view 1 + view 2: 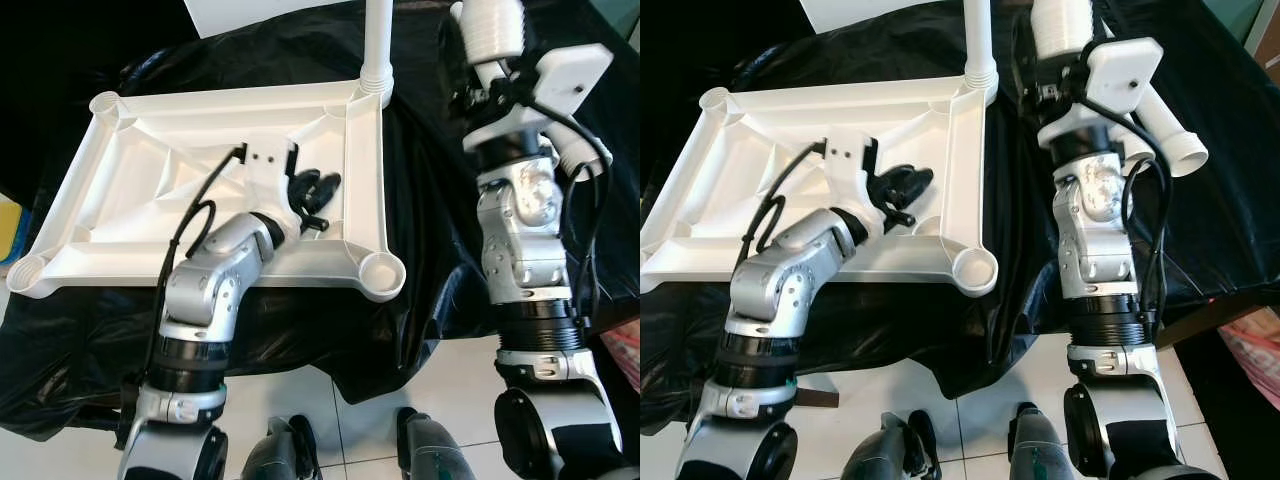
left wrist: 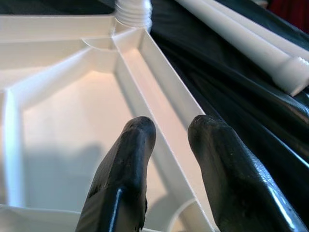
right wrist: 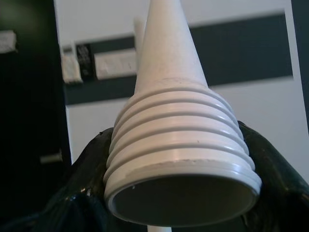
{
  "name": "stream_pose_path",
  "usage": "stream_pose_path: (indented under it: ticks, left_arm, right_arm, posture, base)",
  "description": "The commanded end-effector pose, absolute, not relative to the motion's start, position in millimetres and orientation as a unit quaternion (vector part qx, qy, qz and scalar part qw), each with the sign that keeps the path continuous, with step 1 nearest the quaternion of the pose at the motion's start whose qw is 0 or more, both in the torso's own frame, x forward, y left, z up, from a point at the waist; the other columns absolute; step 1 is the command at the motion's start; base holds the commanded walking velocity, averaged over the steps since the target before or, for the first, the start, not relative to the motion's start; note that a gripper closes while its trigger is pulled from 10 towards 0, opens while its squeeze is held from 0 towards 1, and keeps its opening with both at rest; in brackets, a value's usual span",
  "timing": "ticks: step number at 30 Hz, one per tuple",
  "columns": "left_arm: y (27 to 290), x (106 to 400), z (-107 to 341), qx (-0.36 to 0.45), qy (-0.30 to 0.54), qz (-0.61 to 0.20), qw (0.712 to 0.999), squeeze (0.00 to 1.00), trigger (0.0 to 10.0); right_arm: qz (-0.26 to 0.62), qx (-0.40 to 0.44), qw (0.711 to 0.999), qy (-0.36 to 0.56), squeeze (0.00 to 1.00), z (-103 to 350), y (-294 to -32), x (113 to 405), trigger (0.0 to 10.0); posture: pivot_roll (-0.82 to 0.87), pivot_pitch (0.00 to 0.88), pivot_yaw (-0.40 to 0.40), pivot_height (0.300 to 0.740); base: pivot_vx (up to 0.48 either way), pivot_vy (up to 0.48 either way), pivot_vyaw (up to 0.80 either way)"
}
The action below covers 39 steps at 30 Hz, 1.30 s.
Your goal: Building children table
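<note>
One leg (image 1: 378, 40) is already standing in the far right corner socket of the tabletop (image 1: 110, 210), which lies upside down on a black sheet (image 1: 420, 230) so its four sockets face up for me to fill. My left gripper (image 1: 315, 192) is moving above the tray near the right-hand rim, fingers (image 2: 126, 159) parted with nothing between them — I judge it is there to steady the top while the next leg goes in. My right gripper (image 1: 1065, 85) is raised beside the standing leg and closed round a second leg (image 3: 178, 145) at its threaded end, holding it upright so the thread points down toward a socket. The near right socket (image 1: 382, 272) is open and closest, so I judge that is where it should go.

Everything is smooth white moulded plastic. The top's underside is ribbed with raised diagonal walls meeting round cup-shaped sockets at each corner. The leg I hold is a hollow tapering tube, ending in a stack of coarse ridged threads. More tubes (image 2: 270, 53) lie on the glossy, crinkled sheet beside the top.
</note>
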<state>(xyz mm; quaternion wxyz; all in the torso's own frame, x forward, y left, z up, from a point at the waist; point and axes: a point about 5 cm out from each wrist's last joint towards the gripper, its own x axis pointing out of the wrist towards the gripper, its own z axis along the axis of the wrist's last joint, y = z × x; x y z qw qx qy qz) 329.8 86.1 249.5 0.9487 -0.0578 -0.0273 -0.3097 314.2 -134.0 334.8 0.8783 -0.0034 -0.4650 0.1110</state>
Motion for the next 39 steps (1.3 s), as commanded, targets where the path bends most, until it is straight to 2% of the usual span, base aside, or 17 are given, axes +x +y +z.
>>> stream_pose_path:
  ticks: [1,9,21,39]
  left_arm:
    - [92.4,335.8,247.7,-0.072,-0.025,-0.295,0.952,0.0,10.0]
    - [99.8,355.1,261.5,-0.136,-0.051,-0.282,0.948,0.0,10.0]
    - [96.3,367.7,279.1,-0.131,-0.113,-0.288,0.942,0.0,10.0]
    - [83.7,371.5,277.3,-0.203,-0.11,-0.356,0.906,0.0,10.0]
  right_arm:
    - [0.133,-0.013,0.86,-0.493,0.0,346.4,-124.0,302.7,10.0]
    - [0.164,-0.029,0.853,-0.495,0.0,349.2,-122.6,291.7,10.0]
    - [0.166,-0.04,0.884,-0.434,0.0,308.9,-131.6,298.2,10.0]
    - [0.162,-0.043,0.915,-0.366,0.0,265.3,-137.0,299.9,10.0]
  posture:
    - [-0.17,0.161,0.106,0.74]
    - [-0.18,0.111,0.095,0.74]
    - [-0.2,0.006,0.101,0.74]
    - [-0.22,0.0,0.118,0.74]
  base:
    - [0.0,0.0,0.0]
    - [0.0,0.0,0.0]
    - [0.0,0.0,0.0]
    - [0.0,0.0,0.0]
